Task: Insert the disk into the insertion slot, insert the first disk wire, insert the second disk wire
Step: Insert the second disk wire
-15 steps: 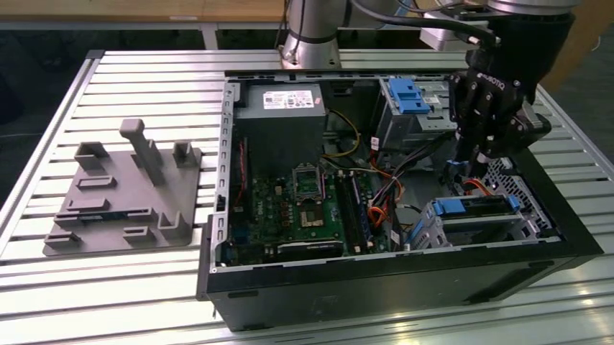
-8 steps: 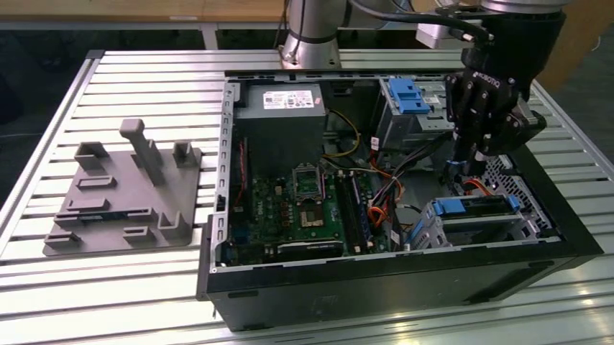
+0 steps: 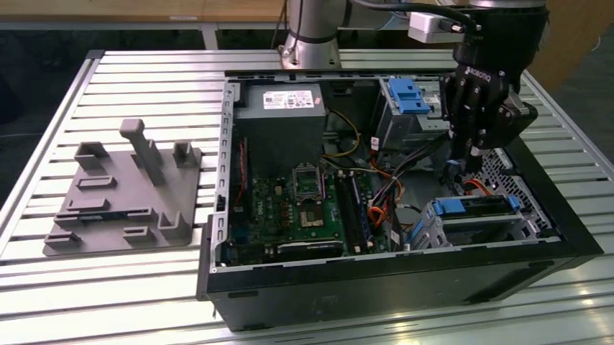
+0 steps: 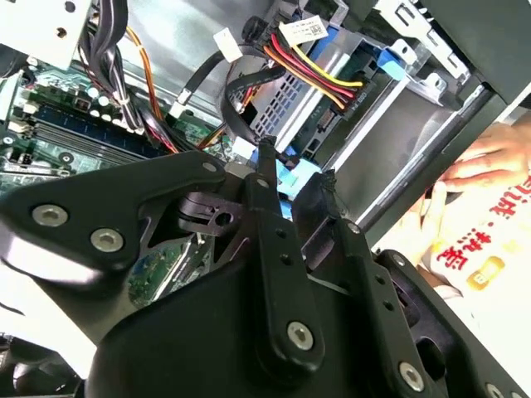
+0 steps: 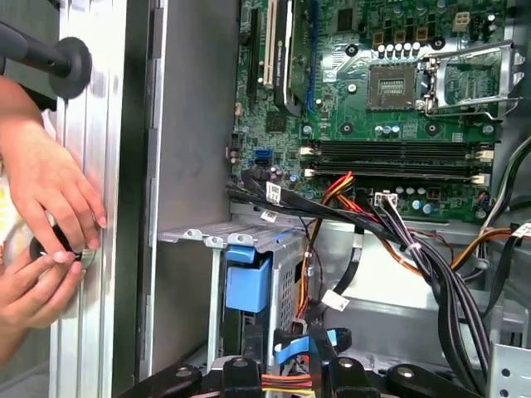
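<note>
The disk (image 3: pixel 477 208), silver in a blue carrier, sits inside the insertion slot (image 3: pixel 429 231), the low perforated cage at the case's front on the exterior view's right. A wire bundle of red, yellow and black strands (image 4: pixel 319 70) is plugged into the disk's end (image 4: pixel 390 65). My black gripper (image 3: pixel 470 154) hangs just behind the cage, inside the case. In both wrist views its fingers stand close on a black flat wire's connector (image 4: pixel 295 176), right at the disk's end. That black wire (image 5: pixel 292 348) curls by the fingertips of the gripper (image 5: pixel 309 342).
A person's hands (image 5: pixel 50 207) show outside the case in the wrist views. The motherboard (image 3: pixel 307 208), power supply (image 3: pixel 283 126) and a taller cage with a blue latch (image 3: pixel 408 97) crowd the case. A grey fixture (image 3: pixel 125 194) lies on the exterior view's left.
</note>
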Tool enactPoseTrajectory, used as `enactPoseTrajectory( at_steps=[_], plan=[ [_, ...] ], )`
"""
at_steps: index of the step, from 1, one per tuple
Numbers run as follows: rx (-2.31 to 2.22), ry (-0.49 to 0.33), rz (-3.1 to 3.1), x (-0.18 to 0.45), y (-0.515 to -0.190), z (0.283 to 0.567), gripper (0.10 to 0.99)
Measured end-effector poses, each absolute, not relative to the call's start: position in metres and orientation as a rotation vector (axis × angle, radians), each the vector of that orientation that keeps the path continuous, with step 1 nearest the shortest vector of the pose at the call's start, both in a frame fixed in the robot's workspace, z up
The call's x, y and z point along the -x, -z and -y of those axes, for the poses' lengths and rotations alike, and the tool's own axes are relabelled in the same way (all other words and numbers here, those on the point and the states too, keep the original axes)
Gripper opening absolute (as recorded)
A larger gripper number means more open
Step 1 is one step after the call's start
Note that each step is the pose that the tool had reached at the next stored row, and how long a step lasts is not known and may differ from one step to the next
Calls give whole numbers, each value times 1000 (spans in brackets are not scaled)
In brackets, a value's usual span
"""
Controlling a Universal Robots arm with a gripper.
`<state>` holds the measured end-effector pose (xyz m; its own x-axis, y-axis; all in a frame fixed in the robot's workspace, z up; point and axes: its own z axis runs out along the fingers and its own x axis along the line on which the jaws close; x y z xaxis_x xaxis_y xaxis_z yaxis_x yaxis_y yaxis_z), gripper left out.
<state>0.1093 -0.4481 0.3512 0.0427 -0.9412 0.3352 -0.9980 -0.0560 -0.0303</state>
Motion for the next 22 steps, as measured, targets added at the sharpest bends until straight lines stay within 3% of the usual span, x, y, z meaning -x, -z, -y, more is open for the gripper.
enactPoseTrajectory(
  at_steps=[16,18,19,22],
  plan=[
    [-2071,-458,1990,-108,-347,447,357],
    [-2071,-459,1989,-108,-346,447,341],
    [-2070,-460,1989,-108,-346,447,271],
    [-2070,-460,1989,-108,-345,447,271]
  ],
)
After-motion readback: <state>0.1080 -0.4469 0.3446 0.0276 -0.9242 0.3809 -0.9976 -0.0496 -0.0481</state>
